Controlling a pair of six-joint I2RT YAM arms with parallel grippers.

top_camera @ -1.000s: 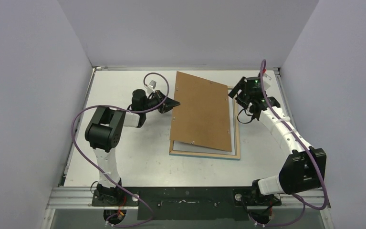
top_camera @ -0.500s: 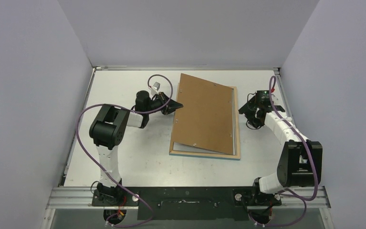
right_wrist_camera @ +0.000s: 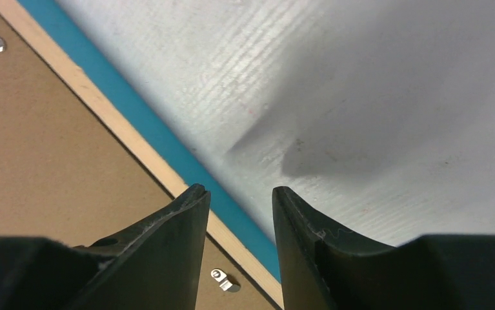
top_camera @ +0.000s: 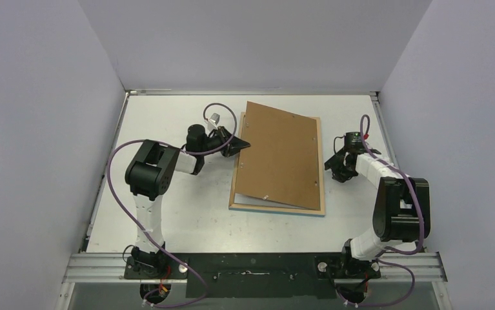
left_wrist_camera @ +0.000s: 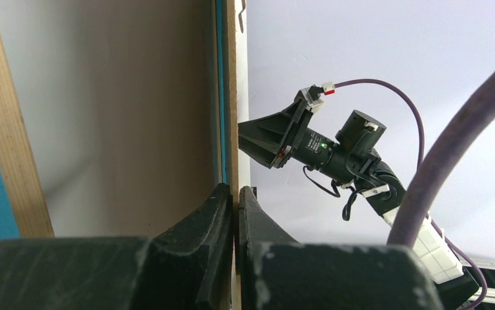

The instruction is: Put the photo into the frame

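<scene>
As L hand (top_camera: 245, 143) grips board (top_camera: 277, 155), frame (top_camera: 277, 209) below.

Top view: bright, even, diffuse light from above; no glare, sharp throughout. Left wrist view: left gripper (left_wrist_camera: 237, 190) near-black, soft-focus up close; surfaces left of backing board (left_wrist_camera: 233, 97) edge dim, wall on right bright. Right wrist view: table (right_wrist_camera: 373, 77) crisp w/ soft-edged dark shadow; right gripper (right_wrist_camera: 238, 190) underexposed, slightly blurred.

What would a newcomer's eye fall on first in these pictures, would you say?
The big brown board mid-table stands out, its left edge pinched and lifted by the left fingers above the frame lying beneath. Beside the frame's right edge, the right fingers hang part-open, holding nothing.
</scene>
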